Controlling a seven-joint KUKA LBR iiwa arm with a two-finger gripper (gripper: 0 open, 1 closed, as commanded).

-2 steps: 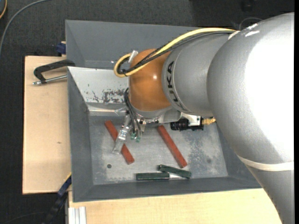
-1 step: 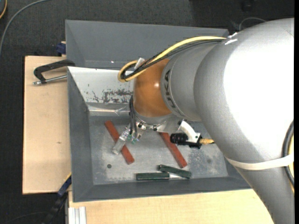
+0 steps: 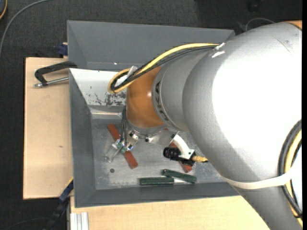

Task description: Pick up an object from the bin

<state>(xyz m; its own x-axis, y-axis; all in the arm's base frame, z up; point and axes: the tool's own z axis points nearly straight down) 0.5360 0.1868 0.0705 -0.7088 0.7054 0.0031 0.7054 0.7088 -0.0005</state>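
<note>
Quick count of what can be seen on the floor of the bin (image 3: pixel 80 143):

- Two dark green sticks (image 3: pixel 156 181) are lying at 6 o'clock along the near wall. The right-hand one (image 3: pixel 180 177) is tilted and nearly touches the end of the other.
- One black thing (image 3: pixel 173 153) with a white part and a yellow tip at about 4 o'clock is mounted on the arm's wrist, not lying on the floor. It's partly covered by the arm (image 3: pixel 249 114), so what it is can't be worked out.
- One dark speck (image 3: pixel 112 171) is at 7 o'clock.
- Two stretches of red-brown strip (image 3: pixel 131 160) are seen at 9 o'clock, running diagonally.

The gripper (image 3: pixel 121 146) is down low right across the middle of that strip. Because of that, it can't be told whether it's one long piece or two short ones. A tiny green bit is seen at the gripper's tip, too small to identify. Whether the gripper is open or closed can't be told either. Nothing can be confirmed as held.

The right half of the bin is hidden by the arm, its orange cover (image 3: pixel 141 104) and its cables (image 3: pixel 158 59).
</note>
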